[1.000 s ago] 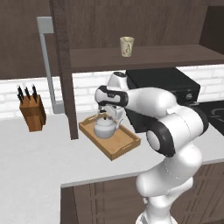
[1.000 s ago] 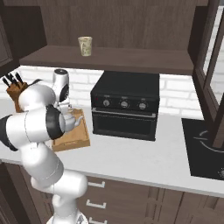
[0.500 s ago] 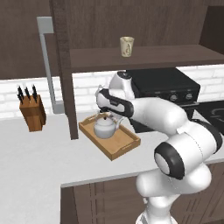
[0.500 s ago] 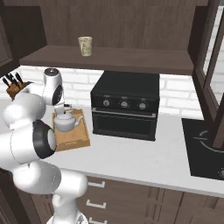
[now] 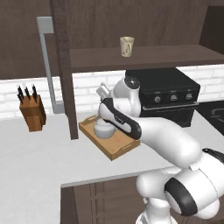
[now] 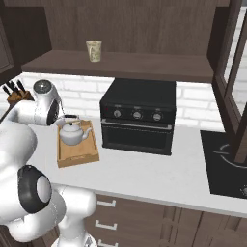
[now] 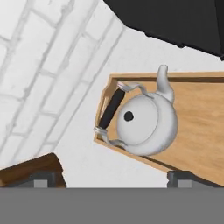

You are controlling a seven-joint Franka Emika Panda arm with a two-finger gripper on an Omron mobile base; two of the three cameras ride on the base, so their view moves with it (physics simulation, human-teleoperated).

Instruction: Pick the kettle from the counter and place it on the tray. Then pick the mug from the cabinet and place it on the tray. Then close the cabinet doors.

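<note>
Readable text: none can be made out in any view.
Small beige tapered mug (image 5: 126, 46) on the dark wooden shelf: a faint dark mark is seen on its side, too small to be read.
Black oven (image 6: 138, 120): three round knobs are shown on its front panel, with no legible markings beside them.
</note>
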